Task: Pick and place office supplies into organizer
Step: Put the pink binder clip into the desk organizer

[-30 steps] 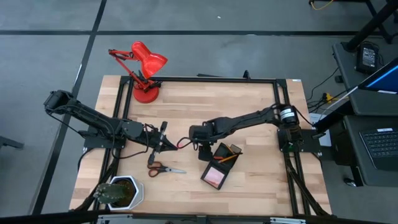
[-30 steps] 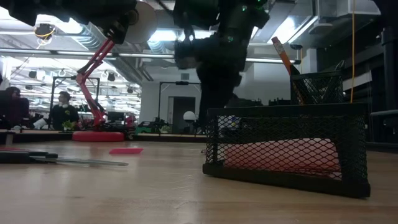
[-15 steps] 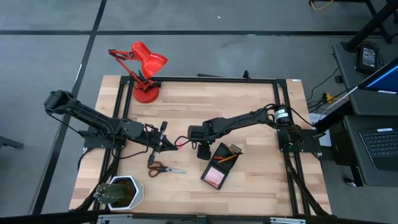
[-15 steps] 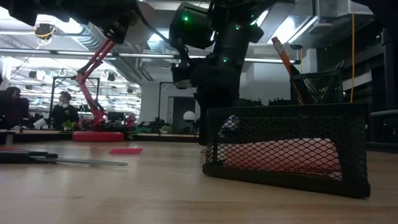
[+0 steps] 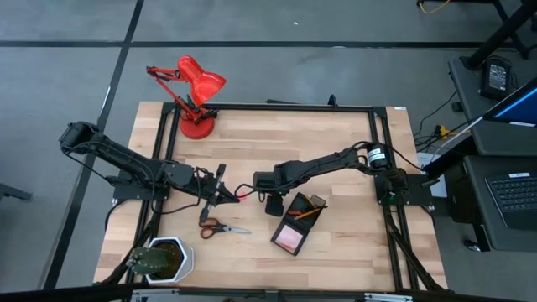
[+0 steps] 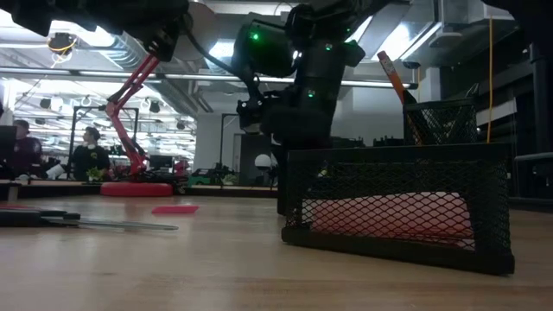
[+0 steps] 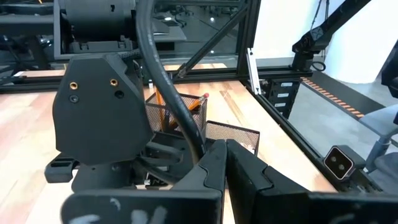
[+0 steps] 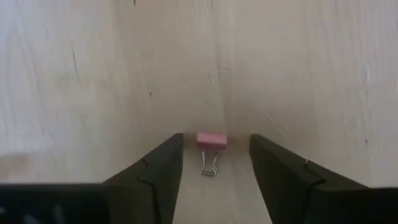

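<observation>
With its fingers spread either side of a pink binder clip mid-tabletop, right gripper is poised to grab it for the organizer just beside; left gripper waits closed, nearby.

Right gripper is pointed down near table centre, fingers spread wide. Left gripper is held level beside it, fingers pressed together.

Bare table surrounds the pink clip; organizer stands near.
</observation>
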Robot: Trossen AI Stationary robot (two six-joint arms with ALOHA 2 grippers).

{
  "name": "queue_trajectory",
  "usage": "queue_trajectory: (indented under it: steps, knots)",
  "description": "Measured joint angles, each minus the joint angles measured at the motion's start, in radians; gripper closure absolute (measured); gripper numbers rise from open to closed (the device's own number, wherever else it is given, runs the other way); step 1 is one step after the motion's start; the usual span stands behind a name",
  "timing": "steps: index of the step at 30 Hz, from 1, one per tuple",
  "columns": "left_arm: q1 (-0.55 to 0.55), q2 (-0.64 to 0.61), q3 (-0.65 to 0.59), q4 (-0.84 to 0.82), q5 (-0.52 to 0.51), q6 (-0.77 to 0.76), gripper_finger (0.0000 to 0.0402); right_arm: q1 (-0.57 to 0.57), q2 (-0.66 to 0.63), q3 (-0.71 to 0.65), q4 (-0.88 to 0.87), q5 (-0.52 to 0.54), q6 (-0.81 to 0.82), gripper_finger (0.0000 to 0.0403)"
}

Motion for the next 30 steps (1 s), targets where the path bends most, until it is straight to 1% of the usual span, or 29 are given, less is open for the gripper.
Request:
queue_trajectory:
  steps: [6,9,21,26,30]
  knots:
    - [0.000,0.000,0.000,0.000,0.000,0.000,0.0396,0.000,0.001,0.000,0.000,0.000,0.009,0.0214]
    - [0.000,0.000,0.000,0.000,0.000,0.000,0.0396,0.000,0.001,0.000,-0.002,0.000,0.009,0.0222]
    - [0.000,0.000,0.000,0.000,0.000,0.000,0.0396,-0.002,0.002,0.000,-0.014,0.002,-0.016,0.0309]
    - [0.000,0.000,0.000,0.000,0.000,0.000,0.0396,-0.002,0.003,0.000,-0.020,0.001,-0.024,0.0334]
    - [0.000,0.000,0.000,0.000,0.000,0.000,0.0396,-0.002,0.003,0.000,-0.025,0.001,-0.045,0.0342]
